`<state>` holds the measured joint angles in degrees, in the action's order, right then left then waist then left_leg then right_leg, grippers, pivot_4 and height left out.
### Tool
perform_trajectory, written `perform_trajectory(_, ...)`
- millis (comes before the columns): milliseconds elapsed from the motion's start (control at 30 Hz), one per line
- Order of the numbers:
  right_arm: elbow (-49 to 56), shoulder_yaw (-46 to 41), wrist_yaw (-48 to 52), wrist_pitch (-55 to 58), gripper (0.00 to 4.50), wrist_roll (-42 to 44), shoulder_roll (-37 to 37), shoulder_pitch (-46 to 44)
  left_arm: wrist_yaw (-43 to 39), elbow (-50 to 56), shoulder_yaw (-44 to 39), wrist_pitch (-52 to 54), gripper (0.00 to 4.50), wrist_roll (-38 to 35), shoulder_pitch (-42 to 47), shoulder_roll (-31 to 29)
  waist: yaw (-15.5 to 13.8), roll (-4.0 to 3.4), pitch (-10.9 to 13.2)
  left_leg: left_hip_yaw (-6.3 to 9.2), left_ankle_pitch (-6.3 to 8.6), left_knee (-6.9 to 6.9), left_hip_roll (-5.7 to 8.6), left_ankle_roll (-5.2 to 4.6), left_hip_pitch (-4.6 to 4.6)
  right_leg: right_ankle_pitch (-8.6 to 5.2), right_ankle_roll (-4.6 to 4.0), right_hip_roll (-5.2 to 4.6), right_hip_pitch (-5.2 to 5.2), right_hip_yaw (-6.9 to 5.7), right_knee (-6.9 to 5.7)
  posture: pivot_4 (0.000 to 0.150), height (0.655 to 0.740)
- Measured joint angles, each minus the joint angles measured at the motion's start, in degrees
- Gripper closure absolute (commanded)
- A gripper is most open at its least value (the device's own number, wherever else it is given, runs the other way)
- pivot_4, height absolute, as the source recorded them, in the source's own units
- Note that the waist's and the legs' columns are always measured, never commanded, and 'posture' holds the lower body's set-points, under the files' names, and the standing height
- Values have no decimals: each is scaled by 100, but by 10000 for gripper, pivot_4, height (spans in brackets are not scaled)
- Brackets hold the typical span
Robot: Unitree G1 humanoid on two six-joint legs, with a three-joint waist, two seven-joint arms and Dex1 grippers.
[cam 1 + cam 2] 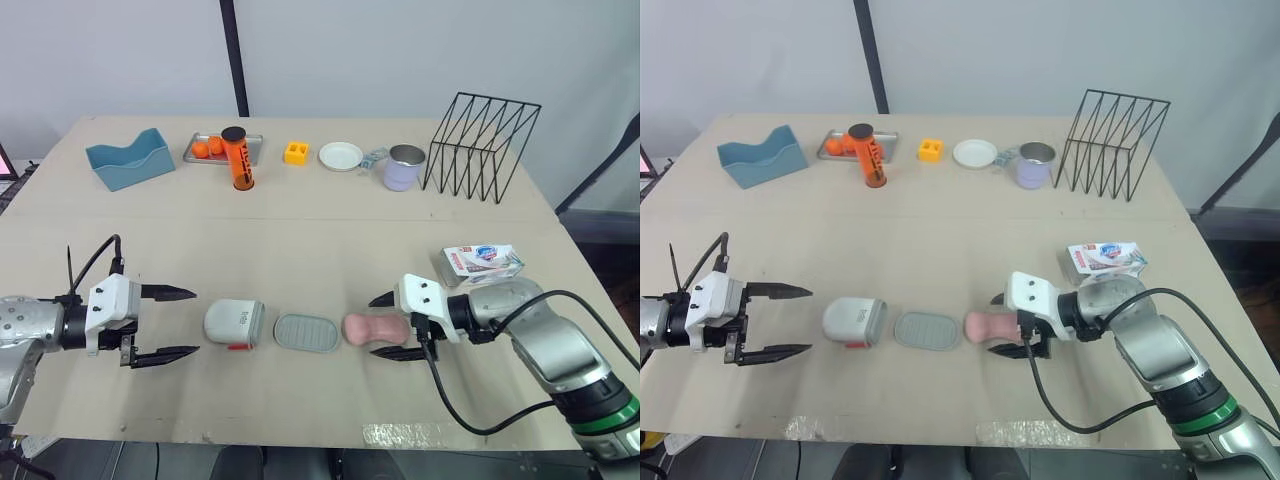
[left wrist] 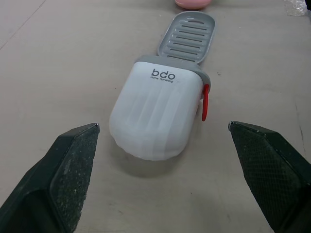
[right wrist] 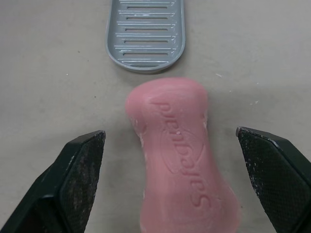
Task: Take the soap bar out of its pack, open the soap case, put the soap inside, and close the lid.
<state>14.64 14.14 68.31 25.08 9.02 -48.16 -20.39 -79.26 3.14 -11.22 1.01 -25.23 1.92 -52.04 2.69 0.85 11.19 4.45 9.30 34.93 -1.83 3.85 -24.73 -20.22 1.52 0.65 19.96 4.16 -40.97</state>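
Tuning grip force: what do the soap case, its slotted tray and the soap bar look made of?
The soap case looks like matte white moulded plastic: ribbed shell, printed logo. The slotted tray seems grey plastic with a slight sheen. The soap bar is pink, waxy matte, with embossed lettering.

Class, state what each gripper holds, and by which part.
Nothing is held. The right gripper is open, straddling the pink soap bar without touching it; the left gripper is open, short of the soap case.
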Motion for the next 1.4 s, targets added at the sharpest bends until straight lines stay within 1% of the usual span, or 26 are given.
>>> perform_trajectory(400,7,200,11,104,7004,-149,-30,-92,23,180,25,-2,0,4,-43,96,0,0,0,0,0,-1,0,0,0,0,0,0,0,0,0,1500,7400)
perform_trajectory(500,6,331,6,128,14900,-203,15,-137,24,191,30,-3,0,13,-42,99,1,0,0,-1,0,-1,0,0,0,0,0,0,1,0,0,1500,7400)
perform_trajectory(533,6,346,6,128,18337,-209,23,-141,24,193,33,-4,0,16,-42,100,0,0,0,-1,0,-1,0,0,0,0,0,0,1,0,0,1500,7400)
perform_trajectory(567,6,362,5,128,23909,-234,24,-144,26,193,41,-4,0,26,-42,102,0,0,0,0,0,-1,1,0,-1,0,0,0,1,0,0,1500,7400)
perform_trajectory(600,11,363,6,115,25952,-244,26,-161,28,194,47,-3,0,36,-43,105,0,0,0,0,0,-1,1,0,-1,0,0,-1,1,0,1,1500,7400)
perform_trajectory(667,17,369,8,108,28232,-259,25,-189,35,202,56,-3,0,37,-42,108,0,1,-1,1,0,-1,0,0,0,0,0,0,0,-1,1,1500,7400)
perform_trajectory(933,18,369,11,97,28275,-271,24,-189,85,203,65,1,0,43,-42,119,0,1,-1,0,0,-1,0,0,1,0,0,0,0,0,1,1500,7400)
perform_trajectory(1100,120,366,107,372,28275,-149,22,-435,122,190,81,1,0,49,-40,119,2,0,0,-1,0,-3,0,0,-1,0,-1,0,5,1,0,1500,7400)
perform_trajectory(1167,454,364,145,984,28275,110,180,-1019,107,136,103,-12,0,48,18,119,21,0,0,-6,0,-7,-7,0,0,3,-6,3,9,2,-1,1500,7400)
perform_trajectory(1233,665,404,95,1405,28275,213,344,-1299,74,64,111,-69,0,50,29,119,19,1,0,-5,0,-11,-9,0,-1,2,-7,4,11,0,0,1500,7400)
perform_trajectory(1333,934,816,-207,2152,28275,266,781,-1558,25,-38,142,-125,0,76,66,121,9,2,-1,-2,0,-13,-8,0,-7,1,-8,3,18,-2,0,1500,7400)
perform_trajectory(1400,1001,1115,-373,2404,28275,247,943,-1568,31,-37,163,-154,0,106,96,133,4,2,-1,0,-1,-11,-5,2,-20,1,-8,0,27,-4,-1,1500,7400)
